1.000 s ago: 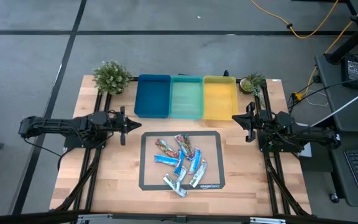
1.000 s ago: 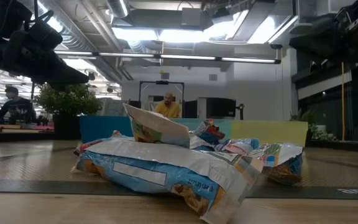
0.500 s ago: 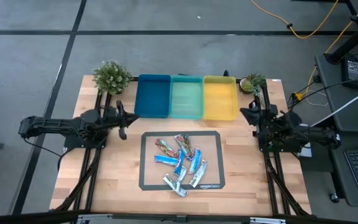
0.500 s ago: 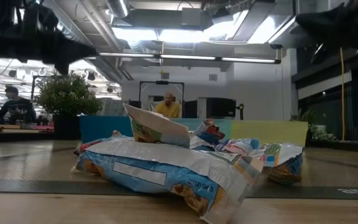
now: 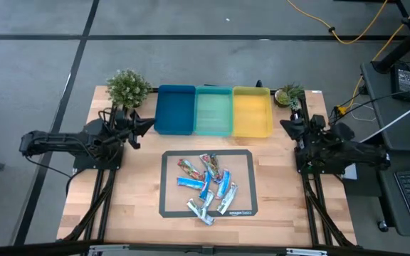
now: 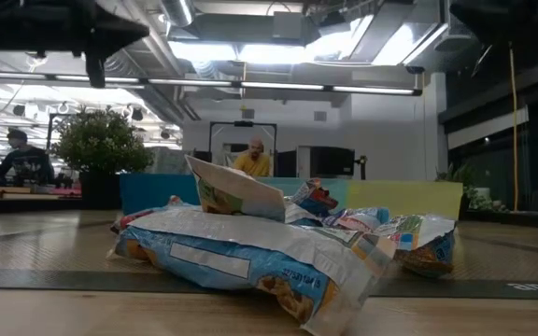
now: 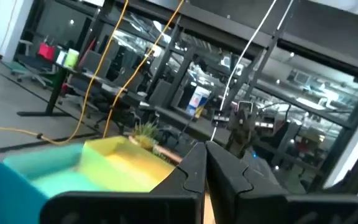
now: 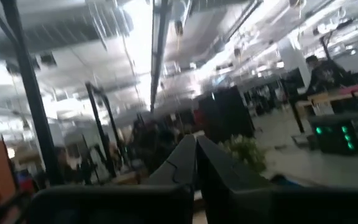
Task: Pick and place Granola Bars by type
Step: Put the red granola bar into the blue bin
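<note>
At the table's (image 5: pixel 130 206) 9 and 3 o'clock edges, both claws pinched closed, empty.
The left claw (image 5: pixel 146 122) has swung from the mat's (image 5: pixel 167 208) corner up toward the blue bin (image 5: pixel 174 109); the right claw (image 5: pixel 285 125) has pulled back beside the yellow bin (image 5: pixel 252 112). The granola bars (image 5: pixel 206 186) lie unmoved, heaped on the mat at centre.

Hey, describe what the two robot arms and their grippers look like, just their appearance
Both arms are matte black, built of jointed segments on dark frame bases at the table's edges. The left gripper and right gripper each end in two slim, tapered black fingers, seen pressed together as a wedge in both wrist views. No markings or coloured parts show on either arm.
</note>
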Controlling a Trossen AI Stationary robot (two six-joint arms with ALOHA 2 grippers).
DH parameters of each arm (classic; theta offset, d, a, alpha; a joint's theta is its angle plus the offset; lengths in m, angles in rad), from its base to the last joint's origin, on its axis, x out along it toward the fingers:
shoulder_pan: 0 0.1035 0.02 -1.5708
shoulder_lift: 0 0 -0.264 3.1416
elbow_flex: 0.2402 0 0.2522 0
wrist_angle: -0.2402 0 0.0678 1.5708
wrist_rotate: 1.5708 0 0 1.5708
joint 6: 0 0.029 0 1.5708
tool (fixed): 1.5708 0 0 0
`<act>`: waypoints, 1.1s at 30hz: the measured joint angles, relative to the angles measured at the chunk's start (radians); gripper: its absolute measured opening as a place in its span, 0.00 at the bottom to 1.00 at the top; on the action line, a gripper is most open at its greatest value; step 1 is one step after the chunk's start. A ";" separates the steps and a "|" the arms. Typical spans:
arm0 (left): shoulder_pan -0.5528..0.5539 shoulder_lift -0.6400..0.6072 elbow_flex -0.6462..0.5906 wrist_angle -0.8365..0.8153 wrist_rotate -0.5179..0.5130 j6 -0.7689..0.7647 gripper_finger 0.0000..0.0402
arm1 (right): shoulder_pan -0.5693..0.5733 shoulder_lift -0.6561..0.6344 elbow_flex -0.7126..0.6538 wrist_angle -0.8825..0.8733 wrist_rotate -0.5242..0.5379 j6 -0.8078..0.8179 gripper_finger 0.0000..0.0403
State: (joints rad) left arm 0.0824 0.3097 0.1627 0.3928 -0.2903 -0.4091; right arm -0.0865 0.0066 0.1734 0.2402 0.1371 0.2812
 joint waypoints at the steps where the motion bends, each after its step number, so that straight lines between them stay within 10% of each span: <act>1: 0.000 0.019 0.020 -0.002 0.002 -0.001 0.01 | 0.000 0.002 0.037 -0.068 0.000 -0.002 0.05; 17: -0.050 0.668 0.658 -0.295 0.450 0.198 0.01 | 0.000 0.304 0.531 -0.593 -0.026 -0.107 0.14; 25: -0.064 0.889 0.929 -0.884 0.438 0.280 0.08 | 0.000 0.424 0.589 -0.659 -0.053 -0.107 0.36; 33: -0.065 0.990 0.941 -0.994 0.440 0.333 0.37 | 0.000 0.463 0.590 -0.662 -0.054 -0.102 0.48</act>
State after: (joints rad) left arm 0.0179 1.2998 1.1038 -0.6015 0.1493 -0.0758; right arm -0.0864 0.4697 0.7631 -0.4217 0.0827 0.1795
